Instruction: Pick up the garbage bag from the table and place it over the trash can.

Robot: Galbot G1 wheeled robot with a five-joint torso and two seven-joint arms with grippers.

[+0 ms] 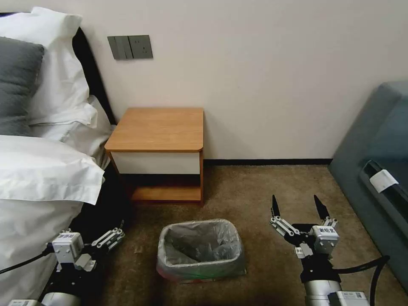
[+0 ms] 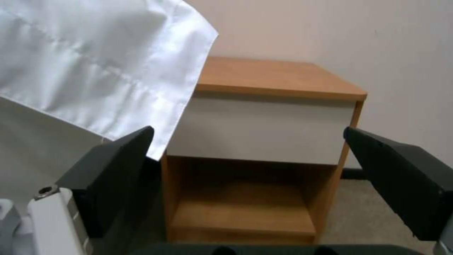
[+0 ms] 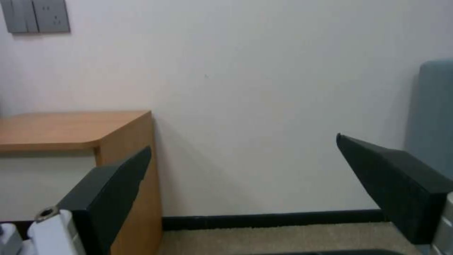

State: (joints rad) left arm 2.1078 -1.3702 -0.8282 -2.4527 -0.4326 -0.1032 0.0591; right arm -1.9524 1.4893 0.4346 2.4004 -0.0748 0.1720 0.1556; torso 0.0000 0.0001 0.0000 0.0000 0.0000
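the garbage bag lines the trash can, its crinkly grey plastic folded out over the rim and hanging down the outer walls, with a pinkish-red edge low at the front. the trash can stands on the brown carpet between the two end effectors, to the right of the left end effector and to the left of the right end effector, touching neither.

the right end effector hovers over the carpet with its two black fingers spread wide and nothing between them; in the right wrist view the right end effector frames bare wall, with a corner of the surface off to one side.

the left end effector sits low beside the white bedding. in the left wrist view the left end effector has its fingers wide apart and empty, and beyond them stands the surface, its white drawer front and low open shelf facing the camera, a fold of the white bedding hanging near one finger.

in the head view the surface stands against the wall beyond the trash can, ahead of both end effectors, its orange-brown top bare. a grey wall switch plate is on the wall above it.
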